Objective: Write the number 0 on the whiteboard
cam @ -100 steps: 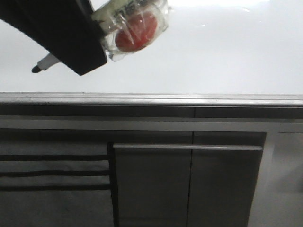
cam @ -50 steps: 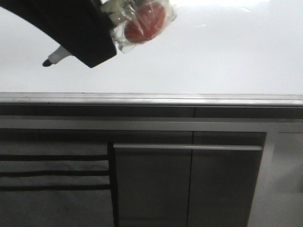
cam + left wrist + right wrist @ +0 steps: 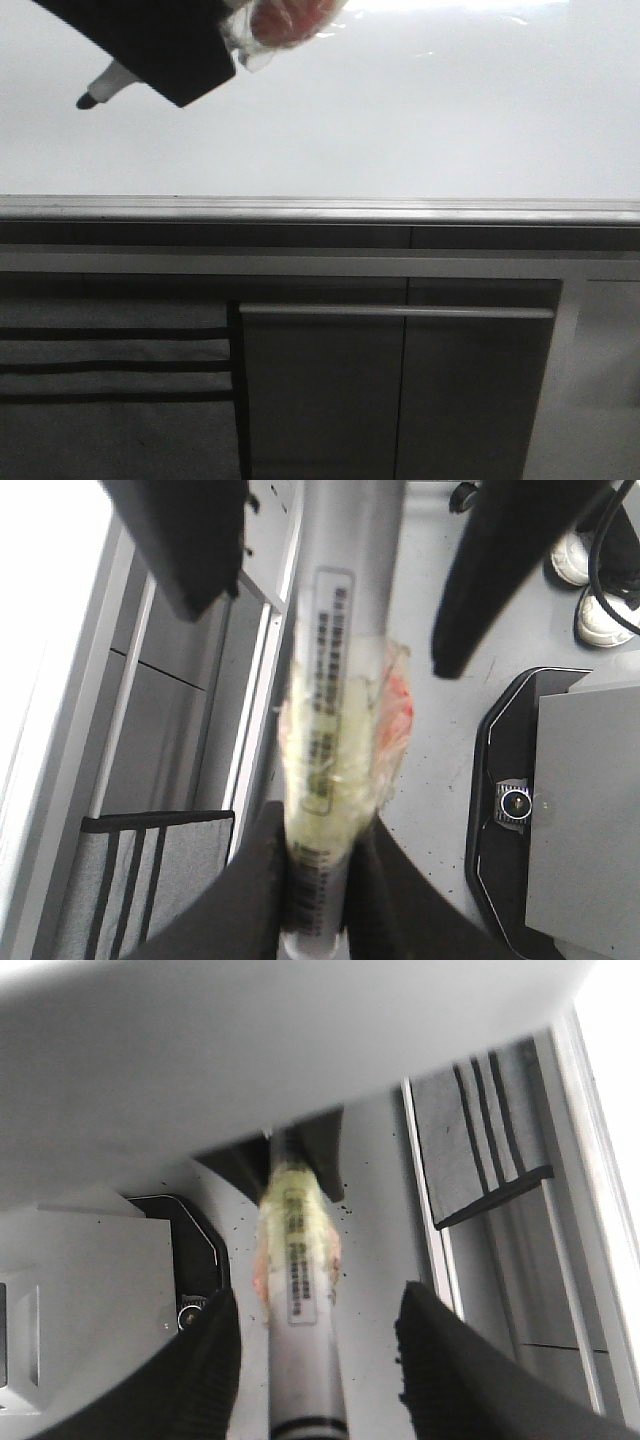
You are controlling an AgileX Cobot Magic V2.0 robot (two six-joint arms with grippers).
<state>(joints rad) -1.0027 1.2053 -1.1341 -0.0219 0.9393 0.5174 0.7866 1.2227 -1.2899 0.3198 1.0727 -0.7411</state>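
Note:
The whiteboard (image 3: 420, 120) fills the upper half of the front view, and I see no number 0 on it. A grey marker (image 3: 335, 650), wrapped in yellowish tape with a red patch (image 3: 285, 20), is clamped between my left gripper's (image 3: 318, 880) shut fingers. My right gripper (image 3: 320, 1360) is open, with its fingers on either side of the same marker (image 3: 300, 1360) and not touching it. In the front view the marker's dark tip (image 3: 85, 100) sticks out from a black gripper part at top left, close over the board. I cannot tell whether it touches.
A grey metal rail (image 3: 320, 210) edges the board, with grey cabinet panels (image 3: 400, 390) and a grey black-striped panel (image 3: 110, 370) beyond it. The left wrist view shows a black-rimmed grey base (image 3: 560, 810) and white shoes (image 3: 605, 620) on the floor.
The gripper and marker have moved up the front view. The tip first went right, then back left. The taped red patch is now mostly cut off at the top edge.

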